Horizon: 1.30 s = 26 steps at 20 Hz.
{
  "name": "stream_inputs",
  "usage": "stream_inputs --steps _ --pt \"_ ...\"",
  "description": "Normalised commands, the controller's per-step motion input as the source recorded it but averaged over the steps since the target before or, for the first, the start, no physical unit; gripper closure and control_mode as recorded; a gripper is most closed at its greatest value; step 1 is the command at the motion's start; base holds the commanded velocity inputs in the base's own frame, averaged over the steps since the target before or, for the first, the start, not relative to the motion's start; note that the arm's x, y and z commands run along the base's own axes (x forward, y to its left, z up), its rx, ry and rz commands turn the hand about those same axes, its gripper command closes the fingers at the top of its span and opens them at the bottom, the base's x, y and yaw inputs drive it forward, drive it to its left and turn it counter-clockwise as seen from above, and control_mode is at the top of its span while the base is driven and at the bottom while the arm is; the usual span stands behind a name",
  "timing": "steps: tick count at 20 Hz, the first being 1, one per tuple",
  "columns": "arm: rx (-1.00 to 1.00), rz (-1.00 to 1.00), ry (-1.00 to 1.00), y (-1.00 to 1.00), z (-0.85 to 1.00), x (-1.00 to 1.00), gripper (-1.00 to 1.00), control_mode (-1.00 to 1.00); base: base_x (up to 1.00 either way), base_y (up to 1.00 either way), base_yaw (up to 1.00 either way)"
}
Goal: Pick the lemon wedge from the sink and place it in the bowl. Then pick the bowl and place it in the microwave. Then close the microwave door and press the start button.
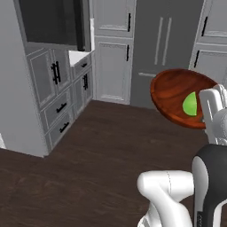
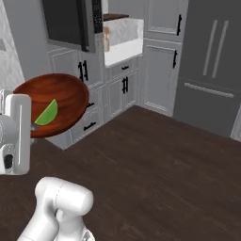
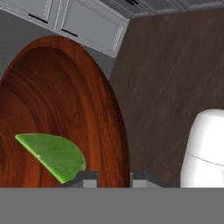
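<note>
From the left base view, you've got the bowl [image 1: 177, 95] up in the air over the dark wood floor [image 1: 97, 159], tipped towards the camera so its inside faces you, with the lemon wedge [image 1: 189, 104] resting low against its near side, right by the white hand. The microwave [image 1: 53, 22] sits high on the left, its dark door front showing above the grey drawers [image 1: 60, 113]. Over to the right base view: same bowl [image 2: 59, 101], same tilt, wedge [image 2: 47, 113] tucked by the hand at the left edge, and the microwave door [image 2: 89, 23] looks only partly open, its dark front facing you, so I judge the opening is not yet free for you. The fridge [image 2: 212, 61] stands well off to the right, out of your way. Now the hand view: the gripper [image 3: 113, 178] straddles the bowl's rim [image 3: 116, 131], both finger tips pinched onto it, one inside and one outside, and the wedge [image 3: 54, 155] lies just beside the inner tip. So you're carrying the loaded bowl to the microwave. My advice: level that bowl out before you travel much further, because at this tilt the wedge could slide or tumble over the rim. Move smoothly, no sharp wrist rolls, since a rim grip gives you little hold against twisting. Once the opening is free, approach the cavity square-on, bring the bowl in above its floor, and keep clear of that door's edge on the way.
</note>
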Motion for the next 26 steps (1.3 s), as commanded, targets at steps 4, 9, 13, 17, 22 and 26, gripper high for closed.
stream_inputs --steps 4,9,13,17,22,26 --pt "0.0 0.0 0.0 0.0 0.0 0.0 1.0 1.0 1.0 -1.0 0.4" --pt "0.0 0.0 0.0 0.0 0.0 0.0 1.0 1.0 0.97 -1.0 0.42" --pt "0.0 0.0 0.0 0.0 0.0 0.0 1.0 1.0 0.82 -1.0 0.43" --pt "0.0 0.0 0.0 0.0 0.0 0.0 1.0 1.0 0.58 -1.0 0.41" --pt "0.0 0.0 0.0 0.0 0.0 0.0 1.0 1.0 0.17 -1.0 0.37" --pt "0.0 0.0 0.0 0.0 0.0 0.0 1.0 1.0 0.35 -1.0 0.39"
